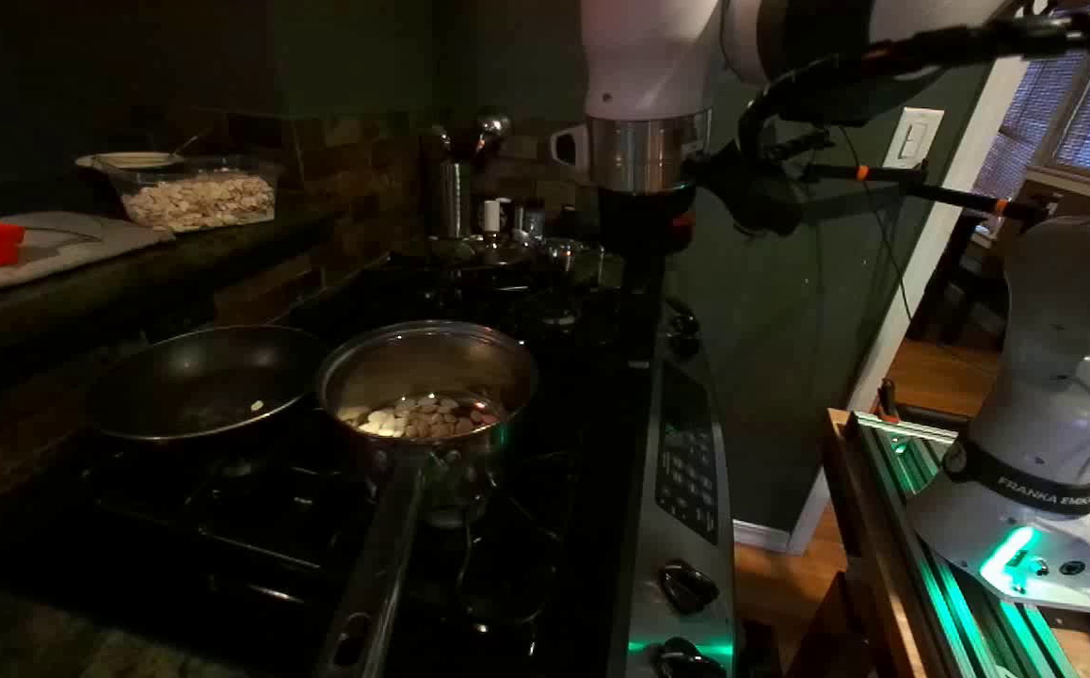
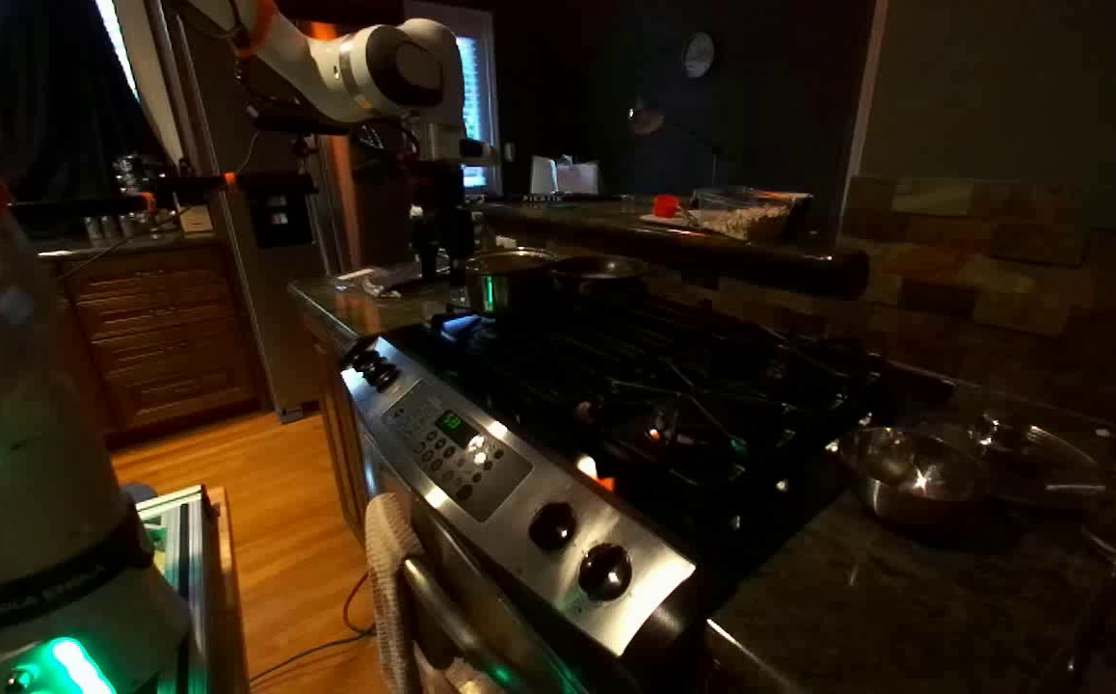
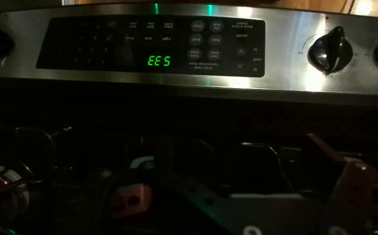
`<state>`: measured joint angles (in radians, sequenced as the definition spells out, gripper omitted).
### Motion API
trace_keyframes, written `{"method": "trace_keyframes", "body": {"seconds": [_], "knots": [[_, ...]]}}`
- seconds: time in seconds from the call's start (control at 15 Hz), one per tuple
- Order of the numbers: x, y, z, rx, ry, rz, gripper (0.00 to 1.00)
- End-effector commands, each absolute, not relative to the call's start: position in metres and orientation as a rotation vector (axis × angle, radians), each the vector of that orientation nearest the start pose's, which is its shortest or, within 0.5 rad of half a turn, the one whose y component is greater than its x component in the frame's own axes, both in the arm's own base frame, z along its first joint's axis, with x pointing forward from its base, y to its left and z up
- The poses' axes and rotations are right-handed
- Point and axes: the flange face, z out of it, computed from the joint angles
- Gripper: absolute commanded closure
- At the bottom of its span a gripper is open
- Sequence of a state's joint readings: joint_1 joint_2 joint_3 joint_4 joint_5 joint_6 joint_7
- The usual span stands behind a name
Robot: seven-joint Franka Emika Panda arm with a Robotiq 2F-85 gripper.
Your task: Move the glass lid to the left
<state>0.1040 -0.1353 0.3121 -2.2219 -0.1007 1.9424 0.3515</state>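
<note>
Glass lid (image 2: 1035, 458) is the prize, and my gripper (image 2: 443, 275) hangs well apart from it, pointing down over the front of the cooktop (image 2: 558, 366). It looks spread wide, two fingers with a gap between them and no catch, murky as it is down there; fair enough for a hand that hasn't reached its goal. I'd guess the height is there so it can swing past the cookware. Under the wrist view I get mostly oven control panel (image 3: 149, 45), so no lid to steer by. Out to my left stands the steel pot (image 1: 394, 363) with pale pieces (image 1: 432, 416) in it, its long handle (image 1: 384, 556) aimed further left, which helps keep it out of my sweep. Beside it, the dark frying pan (image 1: 206, 377) takes the rear spot, nearer the ledge (image 1: 253, 247). And away to my right, off the cooktop, there's my lid on the counter (image 2: 837, 598), beside the steel bowl (image 2: 915, 492); whether they touch I can't tell. Parked there to spare it the heat, probably. Its knob (image 2: 996, 429) seems to point up, a good hold for the trip left, towards the cooktop.
</note>
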Motion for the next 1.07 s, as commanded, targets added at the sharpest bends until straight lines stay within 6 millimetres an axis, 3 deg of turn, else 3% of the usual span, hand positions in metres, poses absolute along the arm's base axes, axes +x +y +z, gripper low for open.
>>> {"method": "trace_keyframes", "body": {"seconds": [0.0, 0.4, 0.53, 0.67, 1.0], "knots": [[0.447, 0.193, 0.419, -3.313, -0.170, 0.153, 0.00], [0.447, 0.193, 0.419, -3.313, -0.170, 0.153, 0.00], [0.461, 0.182, 0.422, -3.236, -0.107, 0.138, 0.00], [0.482, 0.154, 0.434, -3.190, 0.005, 0.087, 0.00], [0.530, 0.049, 0.464, -3.079, 0.354, -0.020, 0.00]]}}
